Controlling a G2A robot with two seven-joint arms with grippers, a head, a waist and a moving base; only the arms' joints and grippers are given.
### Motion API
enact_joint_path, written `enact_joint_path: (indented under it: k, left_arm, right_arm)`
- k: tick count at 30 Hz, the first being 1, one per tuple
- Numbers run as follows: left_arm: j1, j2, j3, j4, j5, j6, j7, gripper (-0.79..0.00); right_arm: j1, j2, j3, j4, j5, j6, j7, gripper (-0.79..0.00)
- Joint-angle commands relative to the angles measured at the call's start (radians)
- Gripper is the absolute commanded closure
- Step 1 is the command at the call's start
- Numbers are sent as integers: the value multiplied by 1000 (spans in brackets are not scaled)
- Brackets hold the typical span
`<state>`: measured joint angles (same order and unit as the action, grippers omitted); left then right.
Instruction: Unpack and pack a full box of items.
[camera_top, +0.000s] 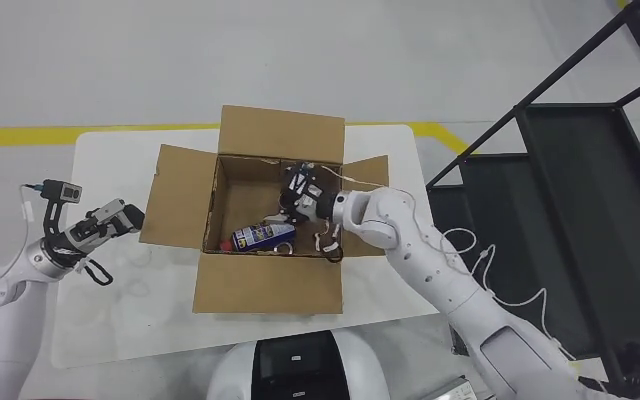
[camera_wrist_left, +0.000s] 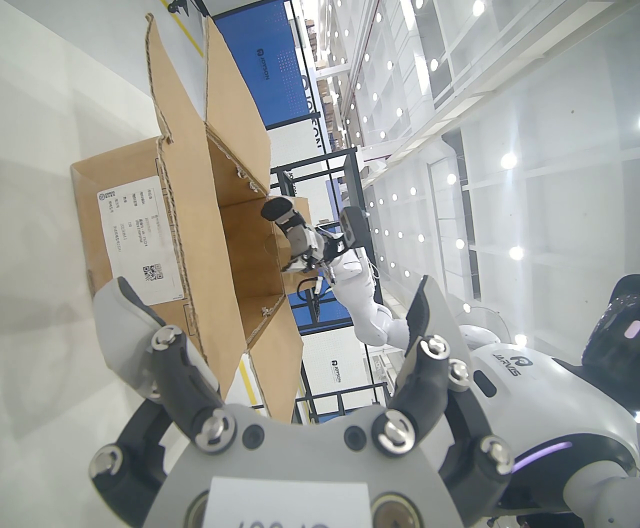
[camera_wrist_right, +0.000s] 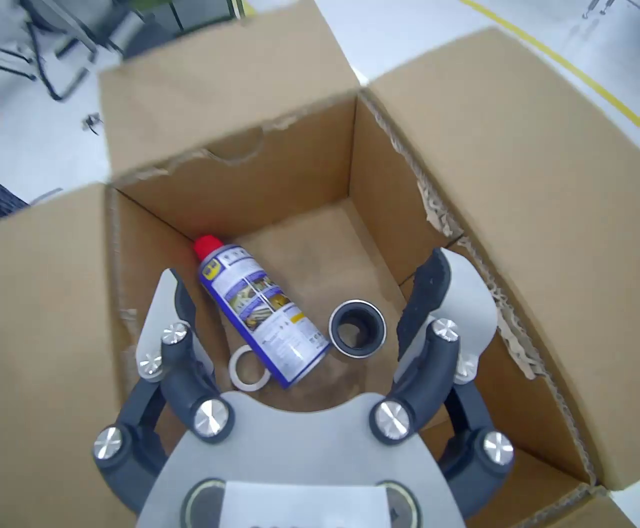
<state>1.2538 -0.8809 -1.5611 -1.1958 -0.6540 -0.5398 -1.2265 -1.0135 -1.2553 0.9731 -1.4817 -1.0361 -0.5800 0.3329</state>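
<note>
The cardboard box (camera_top: 268, 285) stands on the white table (camera_top: 120, 310), top open and all four flaps folded outward. On the box floor, a blue spray can (camera_wrist_right: 260, 312) with a red cap lies on its side, cap end toward a corner and near one side wall. A white ring (camera_wrist_right: 235, 372) lies flat at the base end of the can, and the can overlaps its edge. A short black cylinder with a metal rim (camera_wrist_right: 374, 334) stands on end, open side up, just beside the same base end on the opposite side. The right gripper (camera_wrist_right: 302, 272) hangs over the open interior, above the can and the cylinder, its claw released: the fingers are spread apart and hold nothing. The left gripper (camera_wrist_left: 270, 287) is over the table beside the outward flap on the robot's left, apart from the cardboard, its claw likewise released and empty. A white printed label (camera_wrist_left: 135, 240) is fixed to one outer wall of the box. Beyond the table, a yellow floor line (camera_top: 100, 132) runs across, and a black metal stair frame (camera_top: 560, 190) stands to the robot's right
</note>
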Motion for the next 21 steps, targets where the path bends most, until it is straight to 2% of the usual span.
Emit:
enact_joint_path:
  k: [1,6,11,17,21]
  left_arm:
    - [13,-1,1,-31,-35,20,-21,-785]
    - [35,2,-16,-86,-104,50,-104,-785]
    - [65,1,-13,-168,-99,57,-111,-785]
    - [79,3,-9,-254,-66,68,-122,-785]
    - [52,5,8,-297,-17,71,-125,-785]
  right_arm:
    - [-61,17,62,-106,39,-17,36,-785]
    - [-208,51,202,-328,181,-10,153,-785]
    - [-337,73,343,-474,309,45,166,-785]
    - [-481,89,502,-535,379,84,100,-785]
    - [-556,93,564,-530,418,92,58,-785]
